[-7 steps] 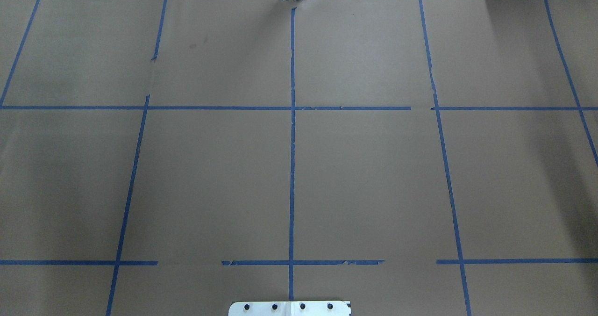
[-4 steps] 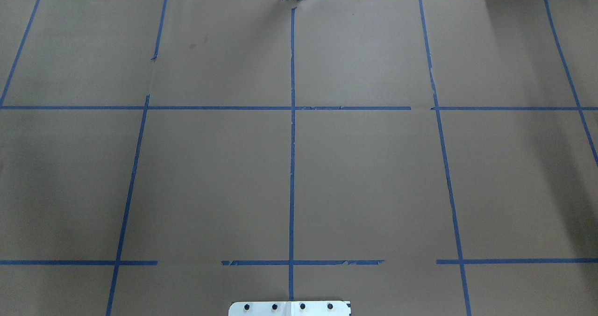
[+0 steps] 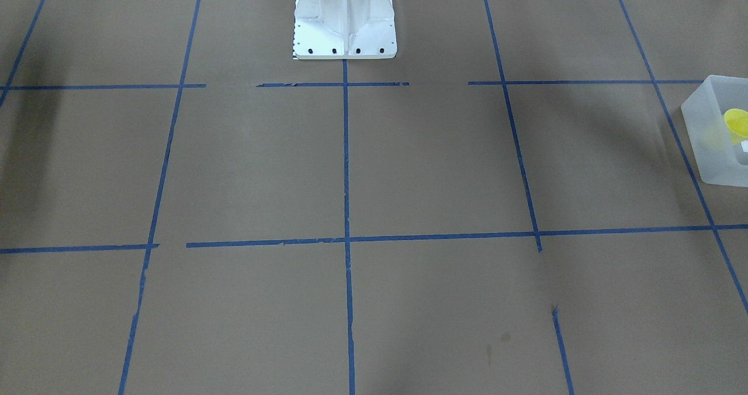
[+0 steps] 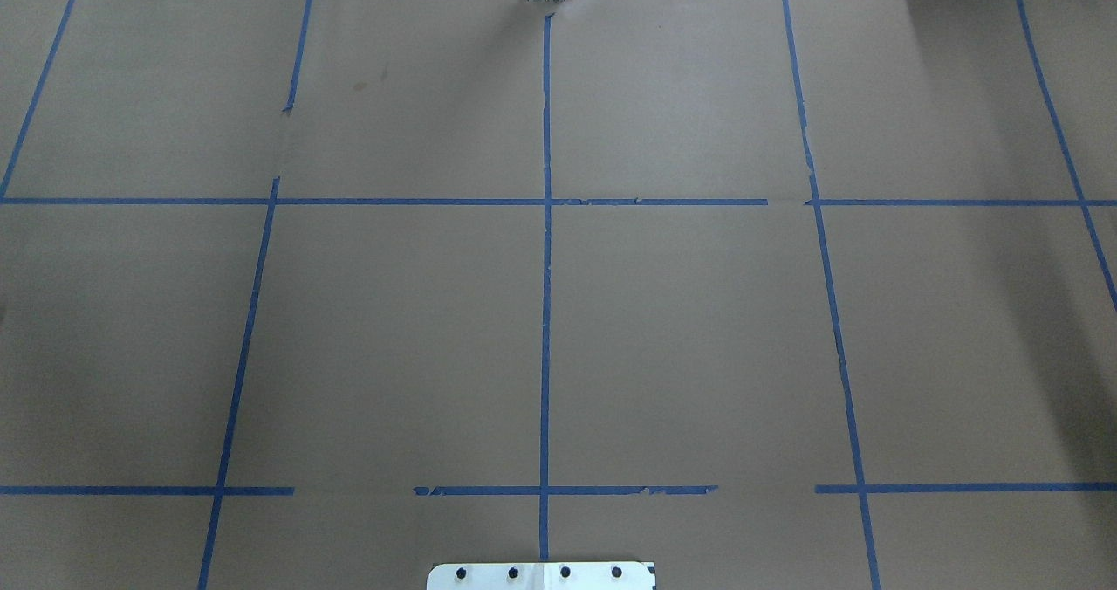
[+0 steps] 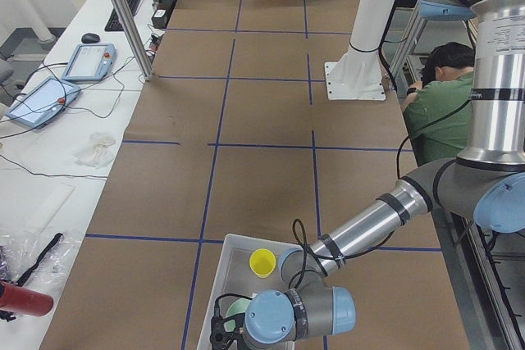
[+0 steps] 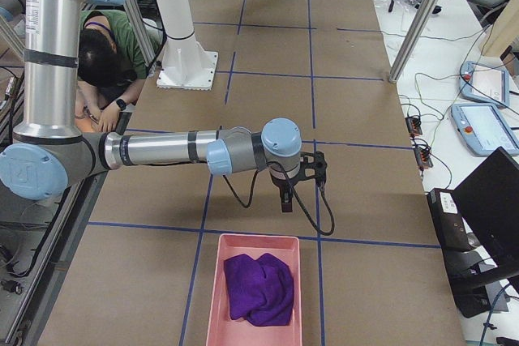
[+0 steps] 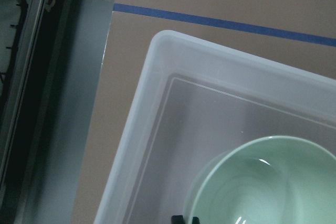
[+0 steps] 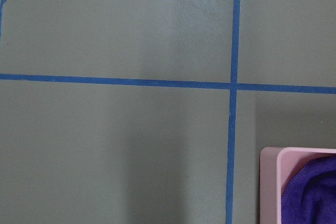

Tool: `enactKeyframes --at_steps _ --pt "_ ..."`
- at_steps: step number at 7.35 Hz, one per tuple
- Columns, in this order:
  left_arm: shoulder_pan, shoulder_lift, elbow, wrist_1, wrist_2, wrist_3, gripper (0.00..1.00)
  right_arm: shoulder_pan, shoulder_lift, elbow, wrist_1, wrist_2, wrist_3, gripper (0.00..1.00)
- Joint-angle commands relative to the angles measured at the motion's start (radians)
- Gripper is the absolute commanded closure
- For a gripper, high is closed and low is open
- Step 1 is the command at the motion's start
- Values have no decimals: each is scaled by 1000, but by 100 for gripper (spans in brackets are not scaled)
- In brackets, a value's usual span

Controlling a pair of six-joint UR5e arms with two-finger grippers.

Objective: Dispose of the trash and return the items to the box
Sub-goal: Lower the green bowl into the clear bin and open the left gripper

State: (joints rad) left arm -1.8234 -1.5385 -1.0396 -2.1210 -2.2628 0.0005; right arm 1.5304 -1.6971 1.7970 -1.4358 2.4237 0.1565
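The frosted-white box [image 5: 215, 276] stands at the table's end on my left; it also shows in the front-facing view [image 3: 707, 138] and the left wrist view [image 7: 152, 108]. The yellow cup [image 5: 262, 262] stands upright inside it. The mint-green bowl [image 7: 268, 182] is held by its rim over the box. My left gripper [image 5: 223, 334] hangs over the box; it is shut on the bowl's rim. My right gripper [image 6: 285, 200] points down over bare table just short of the pink tray; I cannot tell its state.
A pink tray [image 6: 212, 313] with a purple cloth [image 6: 259, 288] sits at the table's end on my right, its corner in the right wrist view [image 8: 270, 182]. The white robot base [image 3: 345, 18] stands at mid table edge. Blue tape lines grid the brown paper.
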Motion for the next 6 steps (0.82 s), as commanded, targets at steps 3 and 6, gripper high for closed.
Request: enactKeyframes --at_steps 3,6 --pt "-1 0 -132 6 9 -19 0 1 -1 5 0 2 0 0" --pt "1 87 -469 -7 20 -19 0 2 -4 5 0 2 2 0"
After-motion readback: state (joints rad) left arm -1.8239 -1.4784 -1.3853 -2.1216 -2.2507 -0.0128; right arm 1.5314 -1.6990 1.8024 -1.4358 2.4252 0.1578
